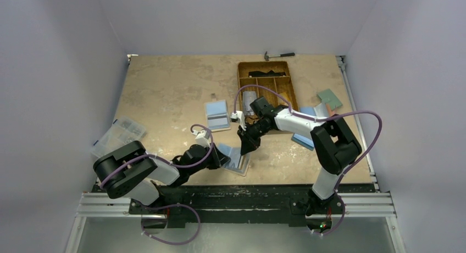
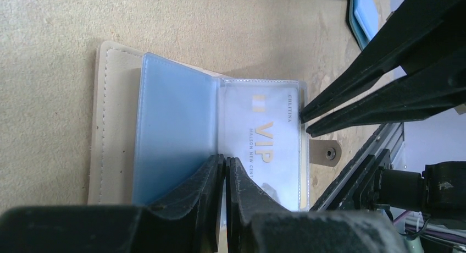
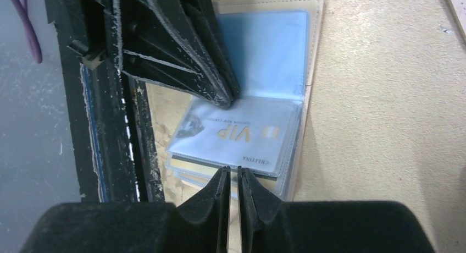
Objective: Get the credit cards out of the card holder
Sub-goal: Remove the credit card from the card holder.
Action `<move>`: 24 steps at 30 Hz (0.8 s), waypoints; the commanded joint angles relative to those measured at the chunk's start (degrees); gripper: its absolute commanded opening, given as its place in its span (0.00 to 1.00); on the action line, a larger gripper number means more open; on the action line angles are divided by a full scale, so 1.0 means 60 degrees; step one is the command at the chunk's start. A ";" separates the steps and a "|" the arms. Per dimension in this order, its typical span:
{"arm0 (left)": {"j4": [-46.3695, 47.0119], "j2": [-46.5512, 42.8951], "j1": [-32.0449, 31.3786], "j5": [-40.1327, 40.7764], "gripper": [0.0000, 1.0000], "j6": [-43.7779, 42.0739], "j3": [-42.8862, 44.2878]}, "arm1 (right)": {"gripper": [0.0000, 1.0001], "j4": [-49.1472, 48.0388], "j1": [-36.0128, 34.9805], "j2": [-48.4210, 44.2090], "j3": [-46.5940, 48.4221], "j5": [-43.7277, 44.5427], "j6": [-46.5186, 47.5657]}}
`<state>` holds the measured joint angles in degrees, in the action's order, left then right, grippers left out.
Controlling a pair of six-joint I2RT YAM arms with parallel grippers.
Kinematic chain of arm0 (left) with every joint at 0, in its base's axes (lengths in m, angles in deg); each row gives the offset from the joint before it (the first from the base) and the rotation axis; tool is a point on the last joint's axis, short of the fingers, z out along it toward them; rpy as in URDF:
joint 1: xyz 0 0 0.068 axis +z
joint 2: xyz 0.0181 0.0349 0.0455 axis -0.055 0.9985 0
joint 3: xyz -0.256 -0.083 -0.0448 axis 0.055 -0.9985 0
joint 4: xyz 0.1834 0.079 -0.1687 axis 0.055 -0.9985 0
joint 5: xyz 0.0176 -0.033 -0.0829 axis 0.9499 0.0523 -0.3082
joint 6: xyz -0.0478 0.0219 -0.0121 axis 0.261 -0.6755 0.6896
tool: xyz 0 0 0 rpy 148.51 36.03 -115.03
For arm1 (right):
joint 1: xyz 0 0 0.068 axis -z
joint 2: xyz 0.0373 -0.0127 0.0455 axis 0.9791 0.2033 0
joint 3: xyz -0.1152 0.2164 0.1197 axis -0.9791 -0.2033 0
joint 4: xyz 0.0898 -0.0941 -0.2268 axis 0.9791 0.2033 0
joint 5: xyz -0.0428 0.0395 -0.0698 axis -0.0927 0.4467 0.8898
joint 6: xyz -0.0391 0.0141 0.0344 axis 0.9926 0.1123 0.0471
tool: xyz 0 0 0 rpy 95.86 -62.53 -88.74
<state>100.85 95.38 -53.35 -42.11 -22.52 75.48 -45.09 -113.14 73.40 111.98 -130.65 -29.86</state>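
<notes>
Bare tan desk (image 1: 176, 93) carries the open card holder (image 1: 237, 158) at its near edge, just beside the rail (image 1: 264, 193). On its fold presses the left gripper (image 2: 225, 160), jaws closed. The right gripper (image 3: 233, 174), jaws almost together, meets the outer long edge of the VIP card (image 2: 264, 148); pinched or not, I cannot tell. That card's long axis lies crosswise to the right fingers, and free room lies toward the far edge.

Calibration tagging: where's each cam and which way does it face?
Top external: above, behind the bases, facing down on the beige table; both arms show.
Left wrist: looks along the left gripper onto the open tan bifold card holder.
Right wrist: looks along the right gripper onto it from another side.
Shared: both see the pale VIP card and the other gripper.
</notes>
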 commanded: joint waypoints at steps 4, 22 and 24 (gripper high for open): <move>-0.0666 0.0180 0.0012 -0.0560 0.13 0.0094 -0.0403 | 0.14 -0.0091 -0.0027 0.0076 0.0148 0.0846 0.0162; 0.0022 0.0620 0.0089 -0.0966 0.14 0.0214 -0.0474 | 0.20 0.0094 -0.0168 0.0095 0.0165 0.0832 0.0720; 0.0104 0.0671 0.0089 -0.1027 0.15 0.0237 -0.0473 | 0.20 -0.0159 -0.0243 0.0038 0.0133 0.0948 0.0477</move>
<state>105.36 97.35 -52.58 -44.97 -21.12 74.12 -43.17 -113.65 74.04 112.00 -126.69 -25.44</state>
